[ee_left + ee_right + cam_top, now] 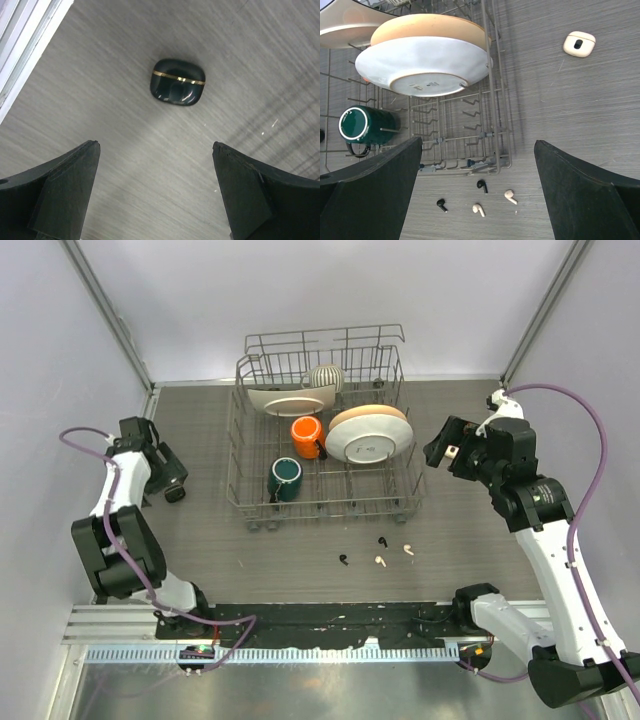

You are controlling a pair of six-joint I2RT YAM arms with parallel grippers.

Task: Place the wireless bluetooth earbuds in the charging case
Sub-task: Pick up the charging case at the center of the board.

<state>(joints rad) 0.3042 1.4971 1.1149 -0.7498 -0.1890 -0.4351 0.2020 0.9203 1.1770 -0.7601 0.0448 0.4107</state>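
Observation:
Four tiny earbuds lie on the table in front of the dish rack: two black ones point(344, 560) point(382, 541) and two cream-white ones point(380, 561) point(408, 550). The right wrist view shows the black ones point(482, 186) point(441, 204) and the white ones point(478, 209) point(510, 196). A closed dark case with a gold band point(177, 81) lies ahead of my open, empty left gripper point(155, 146) point(172, 477). A closed cream-white case point(579, 43) lies right of the rack. My right gripper point(477, 142) point(447, 452) is open and empty, held high.
A wire dish rack point(322, 502) stands mid-table, holding a green mug point(285, 478), an orange mug point(307, 434), a large bowl point(368, 432) and a plate point(290, 400). A metal wall rail point(25, 40) runs close to the dark case on the left.

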